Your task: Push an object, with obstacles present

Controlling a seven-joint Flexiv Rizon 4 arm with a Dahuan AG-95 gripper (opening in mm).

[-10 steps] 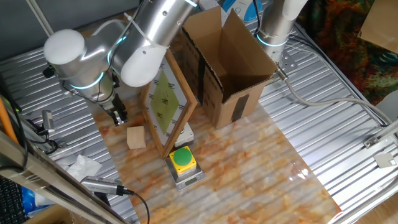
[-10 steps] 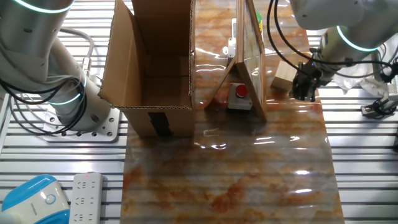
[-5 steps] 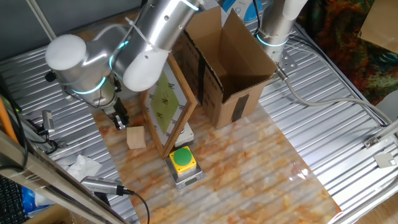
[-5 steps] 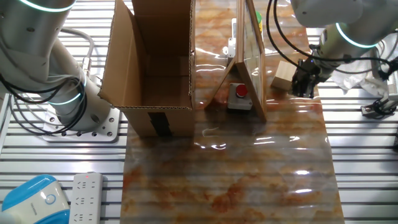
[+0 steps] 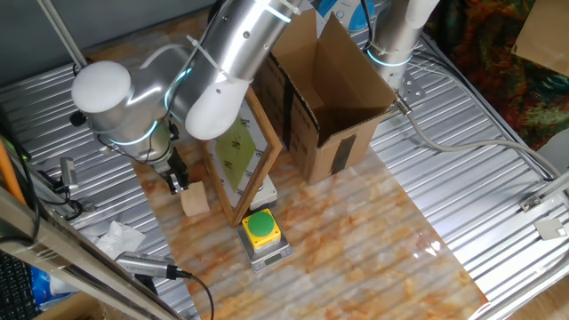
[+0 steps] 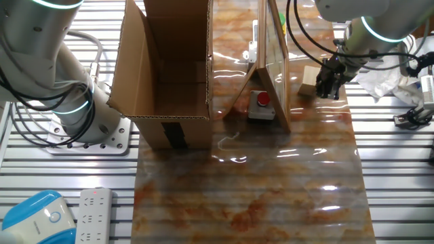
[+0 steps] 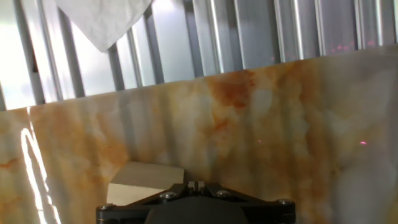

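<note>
In one fixed view the gripper (image 5: 179, 180) hangs low at 9 o'clock on the marbled board (image 5: 356, 240), its dark fingers close together with nothing between them, the tips at the upper edge of the cube (image 5: 195, 199); whether they touch it I cannot tell. The cube lies flat on the board, just beside the frame (image 5: 242, 151) at that frame's 8 o'clock, and the button (image 5: 260, 228) sits near the cube at its 4 o'clock, at the foot of the frame. The frame leans tilted with its yellow-green diamond facing the camera, and the open box (image 5: 324, 98) stands behind it toward 2 o'clock. A crumpled tissue (image 5: 116, 236) lies at 7 o'clock on the slatted table (image 5: 498, 160). In the other fixed view the gripper (image 6: 327, 87) sits at 2 o'clock, fingers drawn nearly together and empty, pressed up against the right side of the cube (image 6: 310, 80), which is partly hidden; the frame (image 6: 274, 61) stands just left of the cube, with the box (image 6: 166, 68) farther left at 10 o'clock. In the hand view the finger mount fills the bottom edge, the jaws themselves cannot be judged, and the cube (image 7: 146, 182) shows at 7 o'clock, part hidden by the mount, with the tissue (image 7: 102, 18) at 11 o'clock on the table's slats
</note>
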